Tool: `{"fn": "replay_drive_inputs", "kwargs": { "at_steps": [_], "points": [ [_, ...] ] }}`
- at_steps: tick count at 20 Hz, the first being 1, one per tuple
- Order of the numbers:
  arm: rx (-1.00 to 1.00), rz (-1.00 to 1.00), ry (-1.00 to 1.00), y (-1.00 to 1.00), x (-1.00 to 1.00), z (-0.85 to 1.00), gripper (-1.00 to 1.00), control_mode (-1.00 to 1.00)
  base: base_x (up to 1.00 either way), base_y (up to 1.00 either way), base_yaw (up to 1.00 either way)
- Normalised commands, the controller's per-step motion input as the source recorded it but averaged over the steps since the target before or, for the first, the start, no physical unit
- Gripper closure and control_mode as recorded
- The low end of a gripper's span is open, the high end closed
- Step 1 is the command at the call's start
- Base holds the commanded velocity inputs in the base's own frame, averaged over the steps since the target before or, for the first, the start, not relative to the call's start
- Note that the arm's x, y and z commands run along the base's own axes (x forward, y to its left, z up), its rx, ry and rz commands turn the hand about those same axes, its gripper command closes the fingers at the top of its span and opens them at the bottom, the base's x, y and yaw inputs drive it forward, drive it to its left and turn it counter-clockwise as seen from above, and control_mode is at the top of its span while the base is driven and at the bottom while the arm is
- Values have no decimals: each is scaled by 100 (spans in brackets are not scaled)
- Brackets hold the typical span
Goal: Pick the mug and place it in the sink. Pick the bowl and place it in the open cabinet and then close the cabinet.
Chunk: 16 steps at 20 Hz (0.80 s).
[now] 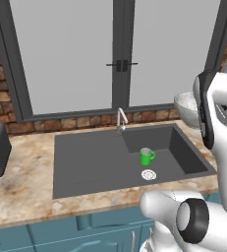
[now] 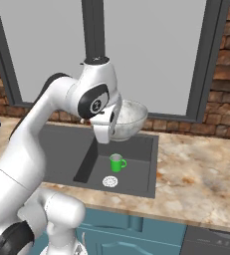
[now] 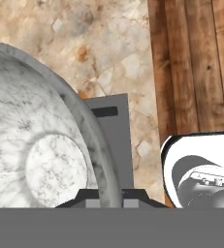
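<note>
Bowl (image 2: 129, 118): clamped by rim in gripper (image 3: 109, 196), aloft at 12 o'clock of mug (image 2: 117, 162) in sink (image 1: 85, 162). Keep level; lift clear toward cabinet.

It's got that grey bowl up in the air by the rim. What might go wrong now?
The gripper pinches only a thin stretch of the bowl rim, so the bowl might tilt or slip as the arm swings. It hangs above the sink, where the green mug stands, so a dropped bowl could land on the mug.
</note>
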Motion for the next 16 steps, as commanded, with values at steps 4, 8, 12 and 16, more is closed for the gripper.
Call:
{"fn": "replay_drive_inputs", "kwargs": {
  "at_steps": [4, 8, 12, 16],
  "points": [
    [4, 1, -1, 29, 0, 15, 100, -100, 0, 0, 0],
    [9, 3, 0, 26, -3, 12, 100, -100, 0, 0, 0],
    [8, 4, 0, 12, -5, 10, 100, -100, 0, 0, 0],
    [7, 4, 0, 2, -17, 1, 100, 100, -17, 0, 1]
  ]
}}
